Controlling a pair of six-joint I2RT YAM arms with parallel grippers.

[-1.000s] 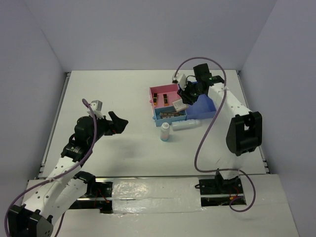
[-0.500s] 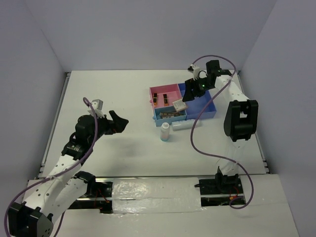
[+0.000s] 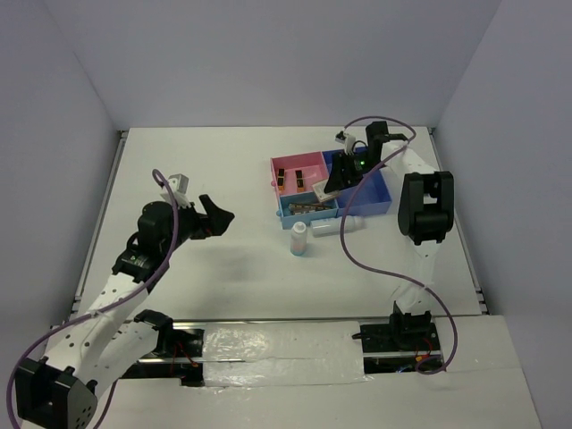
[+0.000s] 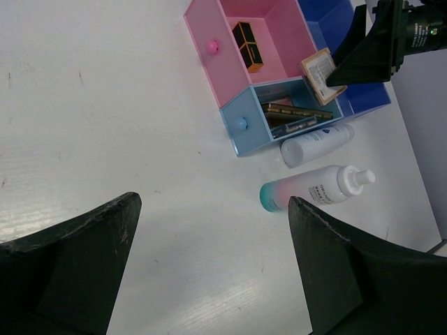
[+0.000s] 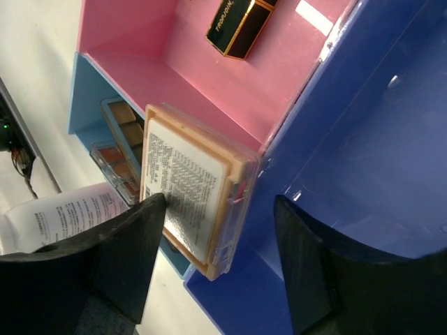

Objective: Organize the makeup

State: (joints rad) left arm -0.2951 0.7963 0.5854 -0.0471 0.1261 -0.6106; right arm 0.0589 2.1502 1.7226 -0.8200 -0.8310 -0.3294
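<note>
One square compact (image 5: 188,206) is marked. Where does it lie?
— Printed label up, across the partition where the pink, pale blue and dark blue compartments of the tray (image 5: 363,139) meet. It rests on the walls rather than down inside a compartment.
— And the claw over it?
— The right gripper (image 5: 220,209) stands with its fingers apart, one on each side of the compact. The far finger is clear of the compact's edge, so nothing is clamped.
— What of the other makeup?
— Black-gold pieces (image 4: 246,45) lie in the pink compartment and long palettes (image 4: 297,117) in the pale blue one. Two whitish bottles (image 4: 318,143) are on the table (image 4: 105,105), just beside the tray's near side.
— The other arm?
— The left gripper (image 4: 213,204) hangs well apart from the tray, above bare table, spread wide and holding nothing.
</note>
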